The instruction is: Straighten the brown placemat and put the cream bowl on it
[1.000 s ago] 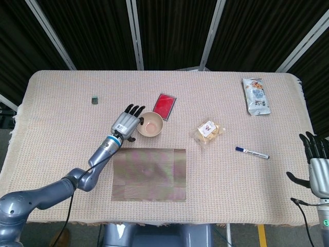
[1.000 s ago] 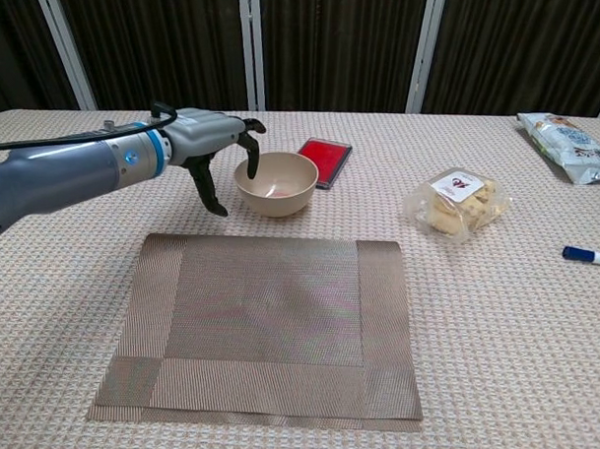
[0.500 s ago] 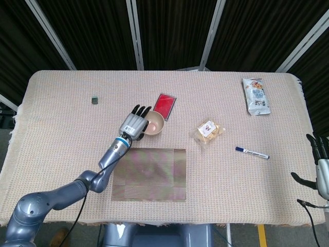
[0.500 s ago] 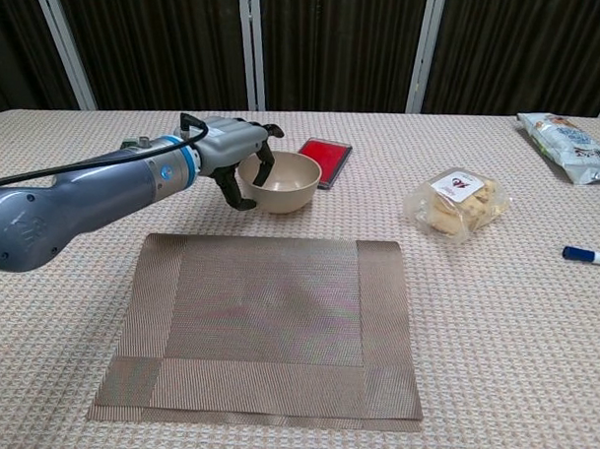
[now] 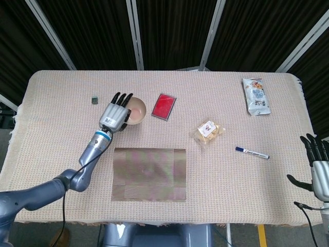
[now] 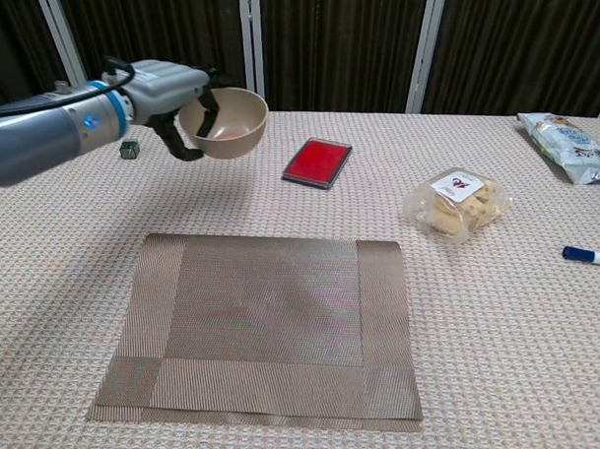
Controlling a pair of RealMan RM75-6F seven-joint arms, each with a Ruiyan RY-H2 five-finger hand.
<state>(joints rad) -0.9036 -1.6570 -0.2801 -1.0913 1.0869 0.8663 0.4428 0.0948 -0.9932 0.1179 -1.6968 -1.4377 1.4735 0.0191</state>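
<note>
My left hand (image 5: 114,115) (image 6: 176,94) grips the cream bowl (image 5: 135,110) (image 6: 226,122) by its rim and holds it in the air, above the table beyond the mat's far left corner. The brown placemat (image 5: 149,174) (image 6: 263,325) lies flat and square near the table's front edge, with nothing on it. My right hand (image 5: 318,169) hangs at the far right edge of the head view, off the table, fingers spread and holding nothing.
A red flat case (image 5: 164,106) (image 6: 317,162) lies just behind the mat. A cookie packet (image 5: 208,130) (image 6: 456,202) and a blue marker (image 5: 252,152) (image 6: 588,255) sit to the right, a snack bag (image 5: 255,95) (image 6: 571,132) at far right. A small dark cube (image 5: 95,99) (image 6: 129,151) rests at left.
My left hand closed on the bowl's rim, then lifted it off the table and carried it up and to the left. The right hand stayed at the frame edge.
</note>
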